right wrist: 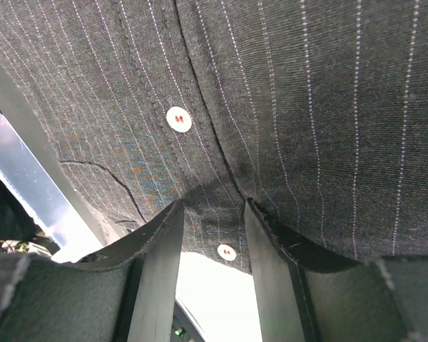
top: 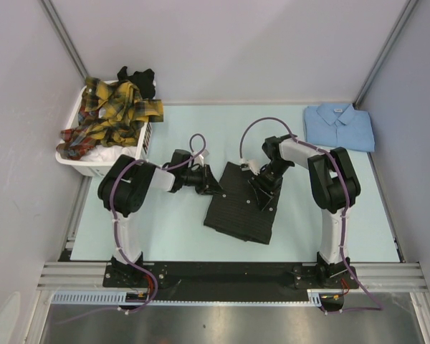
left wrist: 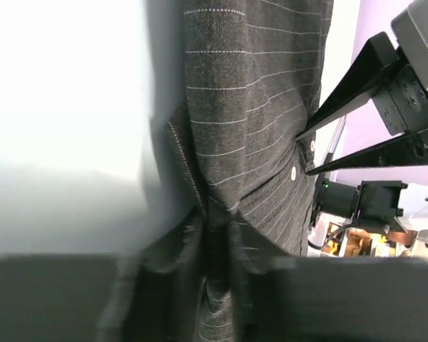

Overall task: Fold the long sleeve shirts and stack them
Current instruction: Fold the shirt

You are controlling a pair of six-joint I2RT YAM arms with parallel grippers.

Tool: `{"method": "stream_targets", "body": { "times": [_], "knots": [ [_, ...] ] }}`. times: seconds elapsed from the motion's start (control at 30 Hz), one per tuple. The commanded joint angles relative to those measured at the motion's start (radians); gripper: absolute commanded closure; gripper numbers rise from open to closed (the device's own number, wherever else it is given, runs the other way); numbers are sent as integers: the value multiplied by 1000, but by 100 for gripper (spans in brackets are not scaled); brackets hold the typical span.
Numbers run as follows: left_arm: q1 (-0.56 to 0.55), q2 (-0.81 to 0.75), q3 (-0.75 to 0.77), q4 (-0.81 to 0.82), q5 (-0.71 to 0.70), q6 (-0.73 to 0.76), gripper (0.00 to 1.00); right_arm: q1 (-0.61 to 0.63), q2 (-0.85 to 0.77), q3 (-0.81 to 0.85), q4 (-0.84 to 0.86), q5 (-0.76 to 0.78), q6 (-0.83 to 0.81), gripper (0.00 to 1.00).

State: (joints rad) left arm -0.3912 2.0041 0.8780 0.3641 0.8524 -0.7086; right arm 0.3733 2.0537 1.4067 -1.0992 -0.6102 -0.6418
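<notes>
A charcoal-black pinstriped shirt (top: 238, 208) lies folded at the table's middle. My left gripper (top: 212, 187) is at its upper left edge, and in the left wrist view (left wrist: 218, 229) it is shut on a bunched fold of this shirt (left wrist: 257, 92). My right gripper (top: 262, 192) is at the shirt's upper right part. In the right wrist view (right wrist: 212, 208) its fingers stand apart at the buttoned edge of the shirt (right wrist: 285, 107), and a pale button (right wrist: 178, 119) shows above them. The right gripper also shows in the left wrist view (left wrist: 304, 153). A light blue shirt (top: 339, 127) lies folded at the back right.
A white laundry basket (top: 93, 163) at the back left holds yellow-red plaid shirts (top: 111, 115). A black garment (top: 138, 77) lies behind it. Walls close in the left, back and right sides of the pale table (top: 179, 229).
</notes>
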Motion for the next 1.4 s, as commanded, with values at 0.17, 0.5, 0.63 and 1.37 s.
{"method": "stream_targets", "body": {
  "times": [0.17, 0.5, 0.63, 1.37],
  "knots": [
    [-8, -134, 100, -244, -137, 225, 100, -85, -18, 3, 91, -20, 117, 52],
    [0, -304, 395, -877, -381, 650, 100, -296, -216, -89, 340, -379, 550, 38],
    [-8, -311, 611, -1132, -573, 787, 100, -341, -254, -138, 467, -445, 715, 35],
    [-379, 186, 1038, -1332, -941, 734, 100, -430, -236, -604, 1240, -439, 1458, 13]
  ]
}}
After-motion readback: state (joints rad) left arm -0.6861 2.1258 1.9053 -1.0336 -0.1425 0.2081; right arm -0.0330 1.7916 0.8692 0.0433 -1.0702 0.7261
